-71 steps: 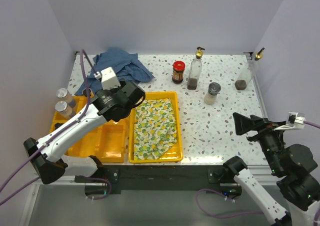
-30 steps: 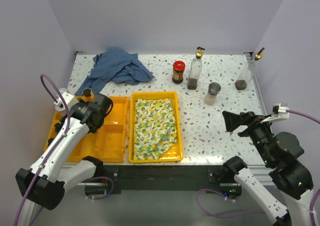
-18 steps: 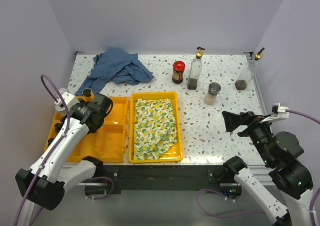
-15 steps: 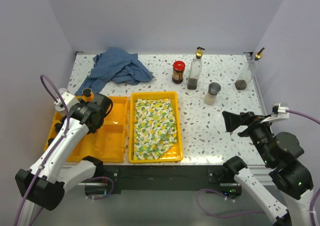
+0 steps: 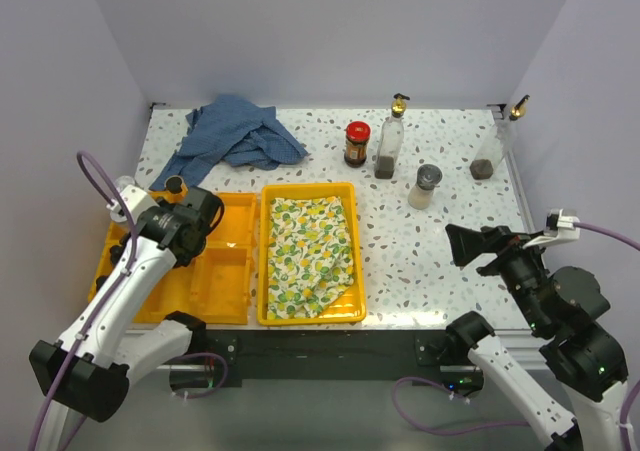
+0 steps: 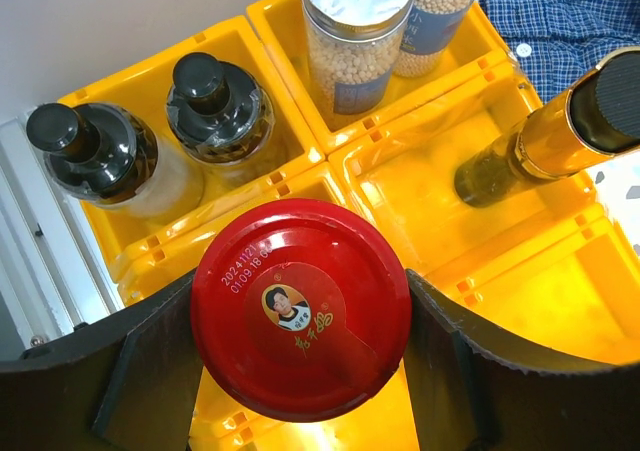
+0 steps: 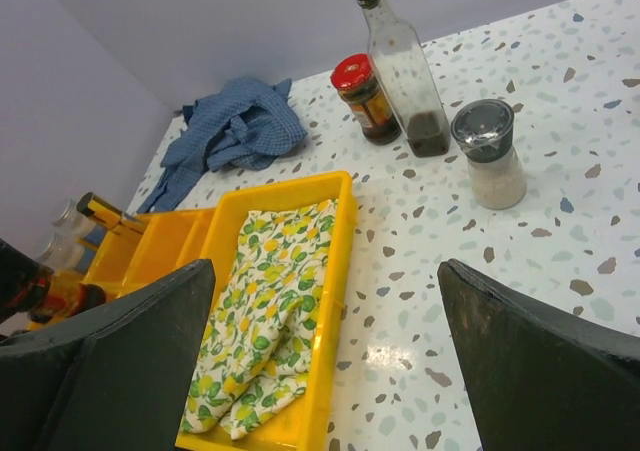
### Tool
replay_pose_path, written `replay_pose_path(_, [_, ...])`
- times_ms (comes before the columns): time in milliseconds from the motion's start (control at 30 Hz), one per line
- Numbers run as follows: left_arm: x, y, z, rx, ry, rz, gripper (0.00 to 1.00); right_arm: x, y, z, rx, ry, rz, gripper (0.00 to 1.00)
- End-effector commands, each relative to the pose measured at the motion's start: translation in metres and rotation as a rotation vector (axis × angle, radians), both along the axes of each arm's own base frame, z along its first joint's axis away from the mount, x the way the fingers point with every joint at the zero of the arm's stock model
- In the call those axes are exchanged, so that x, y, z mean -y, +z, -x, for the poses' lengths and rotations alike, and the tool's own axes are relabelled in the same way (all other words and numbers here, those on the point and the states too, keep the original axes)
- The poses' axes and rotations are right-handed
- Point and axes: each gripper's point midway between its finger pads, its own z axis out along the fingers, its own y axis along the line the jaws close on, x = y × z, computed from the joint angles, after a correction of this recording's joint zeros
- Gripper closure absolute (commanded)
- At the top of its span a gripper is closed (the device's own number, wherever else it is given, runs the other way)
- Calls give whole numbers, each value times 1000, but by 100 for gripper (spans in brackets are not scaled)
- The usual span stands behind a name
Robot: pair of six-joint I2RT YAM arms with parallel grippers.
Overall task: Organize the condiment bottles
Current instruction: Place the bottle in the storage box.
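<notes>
left gripper [image 6: 300, 371] moved to left end of divided tray [image 6: 420, 211], pinching red-lidded jar [image 6: 300, 301]. next: lower, release. right gripper [image 7: 320, 351] spread.

Speckled table [image 5: 440, 261]: yellow trays [image 5: 225, 281], blue cloth [image 5: 235, 136], jar [image 5: 357, 144], two bottles [image 5: 390, 143], seemingly a shaker [image 5: 425, 187].

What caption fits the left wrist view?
Left gripper grips a red-lidded sauce jar at the yellow compartment tray.
</notes>
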Motion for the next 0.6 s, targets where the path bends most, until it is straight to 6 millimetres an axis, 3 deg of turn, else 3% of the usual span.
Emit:
replay_pose_path(0, [2,20,-8,99,-1,35,100,-3,4,3,20,26,-5,1])
replay_pose_path(200, [11,26,-6,135,-23,115,100,-4,4,2,21,26,-8,1])
replay_pose_path(567, [-10,15,2,109,22,-23,100,-2,7,7,28,29,-20,1])
